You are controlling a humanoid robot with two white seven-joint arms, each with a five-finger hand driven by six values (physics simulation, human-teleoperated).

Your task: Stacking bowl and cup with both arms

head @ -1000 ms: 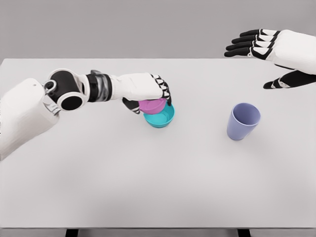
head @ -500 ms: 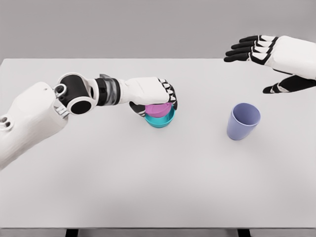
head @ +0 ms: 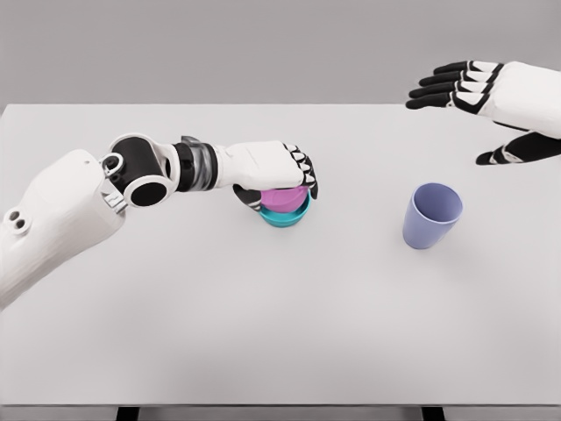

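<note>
Left hand (head: 279, 173) grips the pink bowl (head: 282, 196) nested in the teal bowl (head: 286, 216); right hand (head: 491, 95) hovers open beyond the purple cup (head: 431, 215). Lifting away unopened could drag both bowls over.

The left hand (head: 279, 168) covers the nested bowls (head: 284, 208) from above, blocking that approach. The cup (head: 431, 215) stands well apart, with bare table (head: 263, 324) around it. The right hand (head: 491, 96) hovers beyond it, fingers spread.
</note>
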